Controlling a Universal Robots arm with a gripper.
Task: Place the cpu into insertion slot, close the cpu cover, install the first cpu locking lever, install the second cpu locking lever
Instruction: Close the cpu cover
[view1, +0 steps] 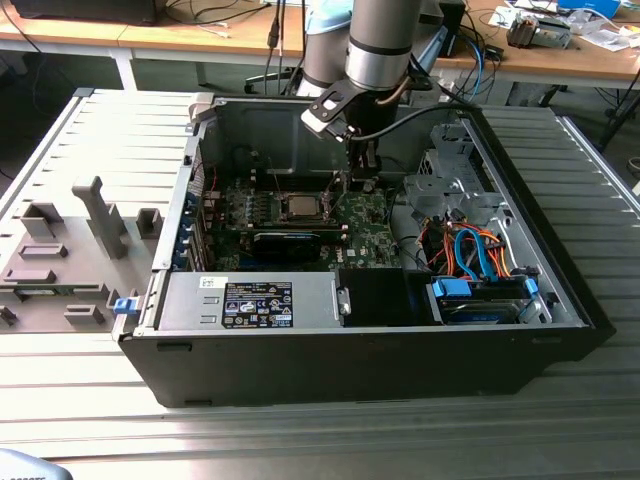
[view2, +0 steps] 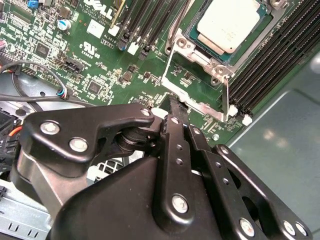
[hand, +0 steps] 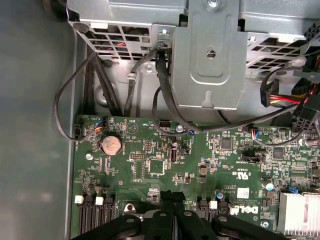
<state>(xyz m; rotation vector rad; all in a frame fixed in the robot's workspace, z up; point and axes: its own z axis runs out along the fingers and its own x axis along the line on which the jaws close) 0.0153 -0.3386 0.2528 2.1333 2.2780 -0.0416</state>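
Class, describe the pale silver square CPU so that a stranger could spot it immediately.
Find the open black computer case and its green circuit board. Near the board's middle sits the pale silver square cpu, the lone bright plate among dark slots.

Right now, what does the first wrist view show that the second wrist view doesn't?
First wrist view: a coin battery, black cables and a metal drive bracket past the board's edge. Second wrist view: the cpu sitting in the insertion slot, the cpu cover open beside it, black memory slots alongside. Both wrist views: the green board and the shut end effector over it.
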